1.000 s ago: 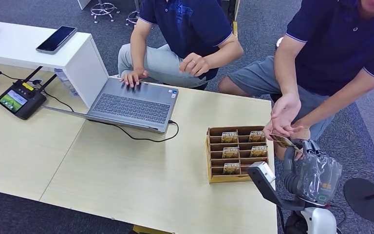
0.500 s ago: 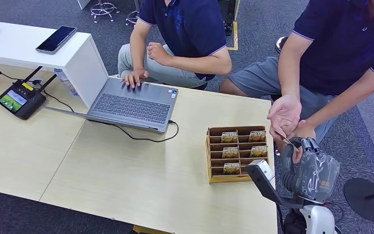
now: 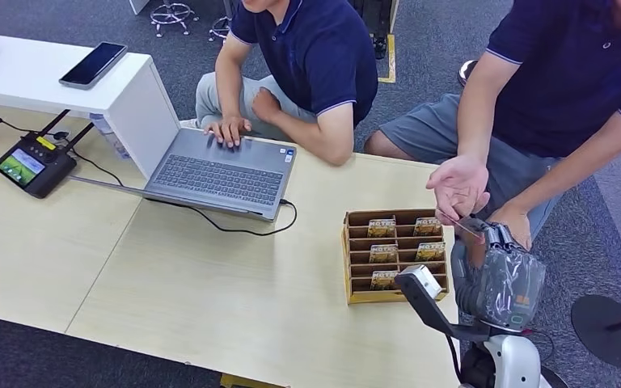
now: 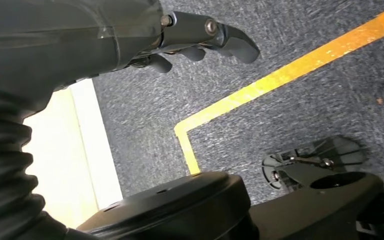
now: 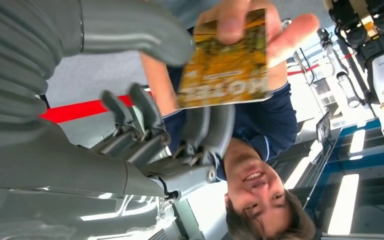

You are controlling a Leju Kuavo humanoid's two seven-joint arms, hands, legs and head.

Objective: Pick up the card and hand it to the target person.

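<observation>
My right hand point(image 3: 497, 271) is raised past the table's right edge, next to the wooden card rack point(image 3: 351, 257). Its thumb and fingers are open around the yellow "HOTEL" card point(image 5: 225, 60). The card point(image 3: 469, 229) shows as a thin dark edge at the fingertips. The person in the navy shirt on the right holds a palm-up hand point(image 3: 457, 187) just over it, and that person's thumb and fingers point(image 5: 235, 20) grip the card's far end. My left hand point(image 4: 200, 35) hangs over the carpet, holding nothing, fingers loosely curved.
The rack holds several more cards point(image 3: 382, 229). A laptop point(image 3: 218, 170) with a cable sits at the table's far side, and a second seated person rests a hand point(image 3: 226, 128) on it. A small screen device point(image 3: 32, 166) and a white shelf point(image 3: 65, 81) with a phone are at the left.
My right hand has shifted slightly left with the card. The right-hand person's hand shifted slightly left, still palm up over it. The person at the laptop lowered their raised arm.
</observation>
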